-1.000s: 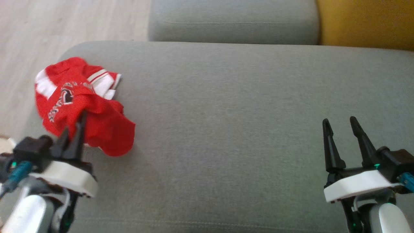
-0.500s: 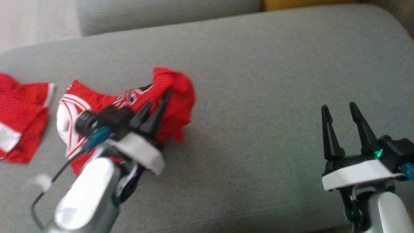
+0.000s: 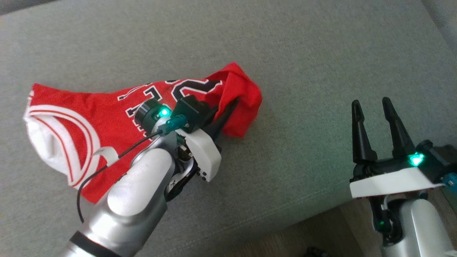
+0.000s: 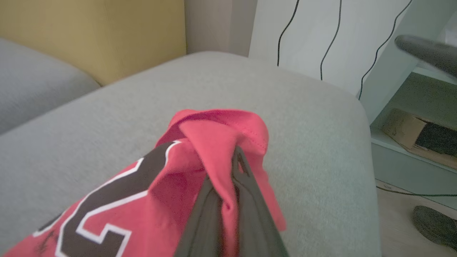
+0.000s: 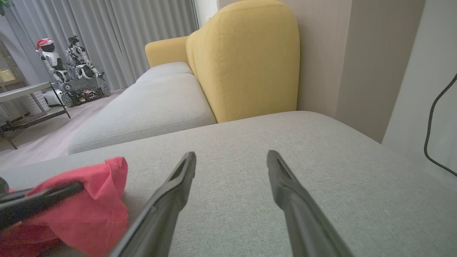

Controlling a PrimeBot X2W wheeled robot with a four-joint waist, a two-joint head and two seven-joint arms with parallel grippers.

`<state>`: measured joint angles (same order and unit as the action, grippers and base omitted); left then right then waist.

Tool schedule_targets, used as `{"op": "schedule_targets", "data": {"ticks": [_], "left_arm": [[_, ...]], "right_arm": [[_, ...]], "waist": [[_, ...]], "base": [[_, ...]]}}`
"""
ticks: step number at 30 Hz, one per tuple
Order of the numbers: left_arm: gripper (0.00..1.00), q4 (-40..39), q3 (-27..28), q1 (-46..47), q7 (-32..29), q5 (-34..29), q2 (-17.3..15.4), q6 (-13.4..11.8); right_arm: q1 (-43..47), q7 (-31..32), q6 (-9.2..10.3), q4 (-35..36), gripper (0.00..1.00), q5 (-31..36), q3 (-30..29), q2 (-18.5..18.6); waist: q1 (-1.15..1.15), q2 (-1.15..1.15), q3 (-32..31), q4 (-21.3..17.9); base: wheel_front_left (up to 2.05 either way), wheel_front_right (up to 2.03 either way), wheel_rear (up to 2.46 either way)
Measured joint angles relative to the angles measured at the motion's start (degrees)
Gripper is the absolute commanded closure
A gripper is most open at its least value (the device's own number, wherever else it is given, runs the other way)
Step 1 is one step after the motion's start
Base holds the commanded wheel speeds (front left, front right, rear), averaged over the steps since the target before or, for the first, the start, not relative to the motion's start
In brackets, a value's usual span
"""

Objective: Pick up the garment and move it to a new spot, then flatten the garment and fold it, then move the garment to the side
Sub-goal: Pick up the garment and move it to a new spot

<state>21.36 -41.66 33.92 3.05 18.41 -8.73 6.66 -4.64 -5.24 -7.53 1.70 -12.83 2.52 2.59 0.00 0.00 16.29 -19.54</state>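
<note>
garment [image 3: 107,103], red with white trim and dark numerals, lying crumpled on a grey sofa cushion [image 3: 314,50]. one bunched corner is pinched between the closed fingers of the left gripper [image 3: 232,105]; red folds wrap round both fingertips, and the rest trails back behind the fingers, under the wrist. right gripper [image 3: 370,102]: fingers spread wide, nothing between them, well apart from the garment, over bare cushion.

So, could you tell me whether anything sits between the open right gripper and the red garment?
Nothing visible does. Only bare grey cushion lies between the right gripper and the garment, whose bunched near end is pinched in the shut left gripper.
</note>
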Motion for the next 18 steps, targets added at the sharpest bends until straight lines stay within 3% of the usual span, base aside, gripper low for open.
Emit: {"op": "schedule_targets", "data": {"ticks": [1, 2, 3, 12, 18], "left_arm": [[1.00, 1.7, -0.4, 0.2, 0.0, 0.4, 0.1, 0.3], [0.62, 3.3, -0.5, 0.4, 0.0, 1.0, 0.3, 0.4], [0.00, 4.6, -0.6, 0.5, 0.1, 1.4, 0.4, 0.4], [0.00, 7.6, -1.7, 1.5, 6.7, 2.5, 1.0, 0.2], [0.00, 4.9, 3.0, -0.6, 10.0, 4.3, 0.0, -3.9]], "right_arm": [[-0.3, -0.3, 0.00, -0.2, 0.00, -0.3, 0.1, 0.0], [-0.7, -0.5, 0.00, -0.5, 0.00, -0.3, 0.2, 0.0], [-0.9, -0.9, 0.00, -0.7, 0.00, -0.3, 0.3, 0.0], [-1.8, -1.4, 0.00, -2.2, 0.00, -0.1, -0.2, 0.0], [-1.8, -0.3, 0.00, -2.4, 0.00, 1.4, -1.5, 0.0]], "waist": [[0.00, 0.00, 0.7, -0.4], [0.00, 0.00, 1.3, -0.8], [0.00, 0.00, 1.8, -1.1], [0.00, 0.00, 1.5, 1.8], [0.00, 0.00, -0.9, 6.5]], "base": [[0.00, 0.00, 0.00], [0.00, 0.00, 0.00], [0.00, 0.00, 0.00], [0.00, 0.00, 0.00], [0.00, 0.00, 0.00]]}}
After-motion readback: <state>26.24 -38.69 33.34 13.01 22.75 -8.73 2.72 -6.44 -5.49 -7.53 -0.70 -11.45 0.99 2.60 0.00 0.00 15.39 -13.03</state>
